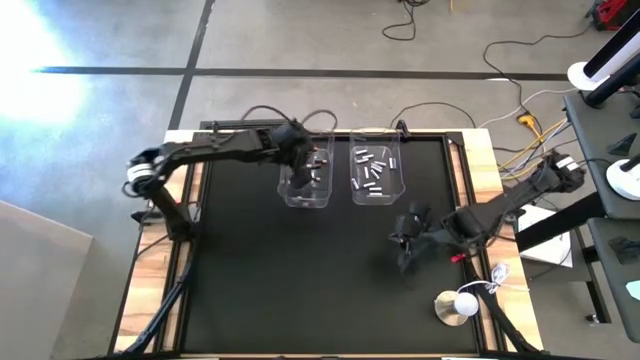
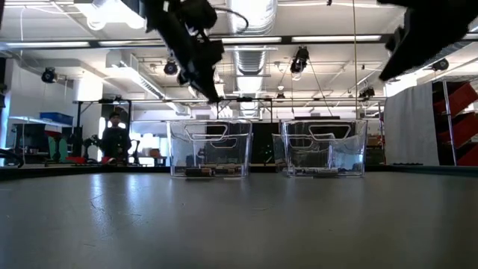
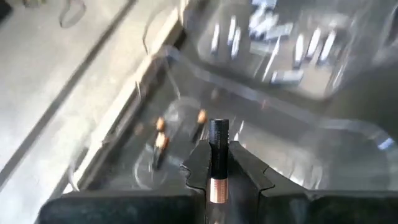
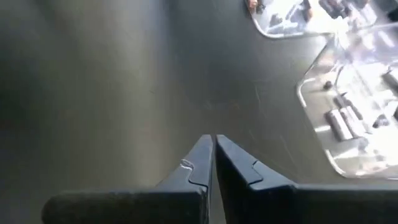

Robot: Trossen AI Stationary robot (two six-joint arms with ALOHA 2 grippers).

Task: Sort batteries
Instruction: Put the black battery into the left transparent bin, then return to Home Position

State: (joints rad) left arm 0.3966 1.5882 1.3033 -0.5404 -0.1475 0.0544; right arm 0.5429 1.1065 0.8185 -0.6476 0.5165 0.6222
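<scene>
Currently the left pincer (image 3: 217, 165) is gripping a dark copper-banded battery (image 3: 218, 155) above the left clear bin (image 1: 305, 195); release low, over matching cells. Beyond, the silvery batteries (image 1: 374, 172) are filling the right bin (image 1: 377, 195). The right pincer (image 4: 212, 155) is hovering closed, empty.

The bench (image 1: 300, 270) is matte black with a pale wood edge. The held battery (image 3: 218, 155) is black with a copper band; those in the clear right bin (image 1: 378, 172) are silvery-white.
</scene>
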